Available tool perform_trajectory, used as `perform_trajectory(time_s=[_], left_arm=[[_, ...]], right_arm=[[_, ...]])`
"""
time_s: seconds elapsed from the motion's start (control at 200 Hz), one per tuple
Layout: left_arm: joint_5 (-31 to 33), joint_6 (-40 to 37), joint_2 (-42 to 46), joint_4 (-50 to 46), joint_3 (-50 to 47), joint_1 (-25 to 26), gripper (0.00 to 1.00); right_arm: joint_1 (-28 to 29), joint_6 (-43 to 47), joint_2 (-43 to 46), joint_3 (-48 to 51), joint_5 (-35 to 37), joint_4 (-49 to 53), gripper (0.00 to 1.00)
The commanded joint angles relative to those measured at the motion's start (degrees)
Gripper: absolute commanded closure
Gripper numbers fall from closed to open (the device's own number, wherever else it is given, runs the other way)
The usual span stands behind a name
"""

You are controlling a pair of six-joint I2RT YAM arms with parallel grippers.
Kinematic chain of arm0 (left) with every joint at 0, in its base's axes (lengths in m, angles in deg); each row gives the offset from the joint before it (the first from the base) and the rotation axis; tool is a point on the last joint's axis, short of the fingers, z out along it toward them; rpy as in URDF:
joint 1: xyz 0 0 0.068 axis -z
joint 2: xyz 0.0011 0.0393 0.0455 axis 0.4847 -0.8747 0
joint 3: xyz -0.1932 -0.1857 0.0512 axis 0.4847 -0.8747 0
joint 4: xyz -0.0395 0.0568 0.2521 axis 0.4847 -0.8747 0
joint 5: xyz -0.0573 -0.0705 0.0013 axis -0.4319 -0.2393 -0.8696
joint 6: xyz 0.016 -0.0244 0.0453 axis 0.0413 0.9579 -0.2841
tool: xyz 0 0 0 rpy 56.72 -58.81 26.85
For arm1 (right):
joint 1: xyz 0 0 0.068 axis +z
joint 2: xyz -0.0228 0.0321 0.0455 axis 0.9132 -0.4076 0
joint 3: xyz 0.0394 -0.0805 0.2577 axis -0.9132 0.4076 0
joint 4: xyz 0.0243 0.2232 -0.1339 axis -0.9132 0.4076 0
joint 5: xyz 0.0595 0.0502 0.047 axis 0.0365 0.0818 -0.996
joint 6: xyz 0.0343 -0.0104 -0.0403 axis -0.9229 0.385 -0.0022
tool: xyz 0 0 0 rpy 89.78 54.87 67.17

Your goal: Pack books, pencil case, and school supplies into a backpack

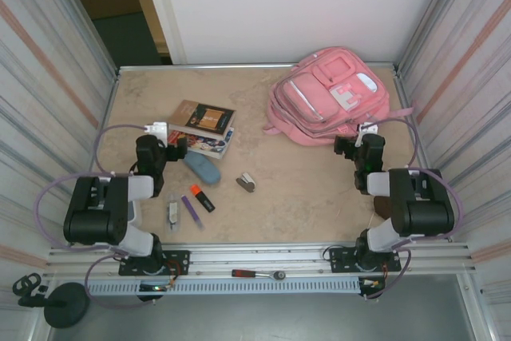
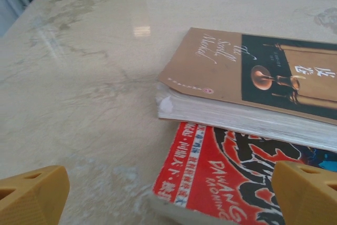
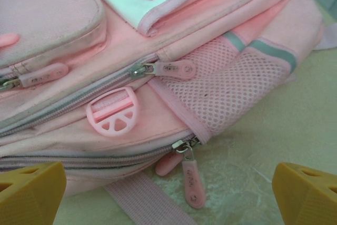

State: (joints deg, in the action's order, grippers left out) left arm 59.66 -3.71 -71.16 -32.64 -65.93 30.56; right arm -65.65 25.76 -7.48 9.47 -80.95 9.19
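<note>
On table, 1 o'clock of centre: backpack (image 1: pixel 331 95), pink, lying flat against the back rail. Right gripper (image 3: pixel 168 193) sits at its near edge, yellow fingers (image 3: pixel 305 191) wide apart, holding nothing. Between them: a side mesh pocket (image 3: pixel 231 93), a pink buckle (image 3: pixel 113 111) and several zip pulls. The zip lines that show look shut. A strap (image 3: pixel 142 198) trails across the table under the gripper.

10 o'clock of centre: books. The brown book (image 2: pixel 247 72) rests on the colourful book (image 2: pixel 221 177), whose near edge sticks out from beneath. Left gripper (image 2: pixel 168 196) is low at their near-left corner, jaws spread, empty; one finger is over bare table (image 2: pixel 79 104), the other over the red cover.

9 o'clock: pencil case (image 1: pixel 202 168), just beside the books' near edge and close to the left gripper.

8 o'clock: highlighter (image 1: pixel 201 197), purple pen (image 1: pixel 191 210), silvery piece (image 1: pixel 172 212), near one another. Grey-brown clip (image 1: pixel 246 182) lies apart, near centre.

6 o'clock, on the front rail: red-handled tool (image 1: pixel 257 274).
</note>
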Motion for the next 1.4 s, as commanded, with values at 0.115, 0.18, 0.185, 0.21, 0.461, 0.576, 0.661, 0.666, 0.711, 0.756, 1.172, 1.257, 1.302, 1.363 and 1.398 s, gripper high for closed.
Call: perform_trajectory(time_s=[0.115, 0.18, 0.185, 0.21, 0.461, 0.576, 0.661, 0.666, 0.711, 0.756, 1.172, 1.257, 1.302, 1.363, 1.398], left_arm=[[12.6, 14.0, 16.6, -29.1, 7.7, -0.1, 0.01], [9.7, 18.7, 20.0, -35.1, 9.1, -0.1, 0.01], [9.3, 19.1, 20.3, -35.3, 9.1, -0.1, 0.01], [7.0, 20.9, 21.4, -36.6, 9.3, -0.1, 0.01], [-12.4, 32.0, 25.4, -39.7, 9.3, 5.6, 0.01], [-9.1, 29.1, 24.8, -47.3, 13.2, 12.6, 0.01], [-9.0, 27.7, 23.2, -50.4, 15.5, 17.1, 0.01], [-8.9, 27.6, 23.1, -50.5, 15.6, 17.3, 0.01], [-9.1, 27.2, 22.1, -51.7, 16.5, 19.5, 0.01], [-8.9, 26.8, 21.1, -52.6, 17.3, 21.7, 0.01], [-4.6, 26.4, 14.0, -53.6, 21.9, 35.4, 0.01], [-4.1, 25.8, 12.5, -51.1, 22.0, 36.0, 0.02], [-4.6, 25.6, 11.6, -49.2, 21.9, 36.2, 0.04], [-4.8, 26.1, 10.2, -47.4, 22.3, 36.2, 0.04], [-5.1, 26.1, 9.1, -46.3, 22.7, 36.4, 0.05]], right_arm=[[0.5, -12.4, 18.2, -4.0, 13.7, 20.3, 0.01], [-0.5, -18.4, 22.4, -7.8, 14.8, 32.1, 0.01], [-0.5, -18.8, 22.6, -8.1, 14.7, 33.0, 0.01], [-0.8, -20.2, 23.7, -9.7, 14.4, 37.0, 0.01], [1.7, -21.0, 26.5, -18.0, -0.6, 55.6, 0.01], [4.0, -20.1, 23.7, -21.5, -7.2, 61.4, 0.01], [5.5, -19.3, 19.7, -24.1, -8.9, 64.4, 0.01], [5.5, -19.3, 19.5, -24.2, -8.8, 64.5, 0.01], [5.5, -19.8, 17.6, -25.6, -7.7, 66.2, 0.0], [5.0, -20.0, 16.3, -26.5, -6.4, 66.6, 0.01], [-14.9, -27.8, -4.1, -38.2, -23.6, 62.7, 0.12], [-16.7, -29.2, -10.6, -41.8, -24.3, 61.9, 0.18], [-17.6, -30.5, -13.6, -42.9, -25.6, 60.8, 0.21], [-18.1, -32.7, -16.8, -43.1, -27.7, 56.5, 0.23], [-18.1, -33.8, -18.3, -43.2, -28.7, 54.4, 0.24]])
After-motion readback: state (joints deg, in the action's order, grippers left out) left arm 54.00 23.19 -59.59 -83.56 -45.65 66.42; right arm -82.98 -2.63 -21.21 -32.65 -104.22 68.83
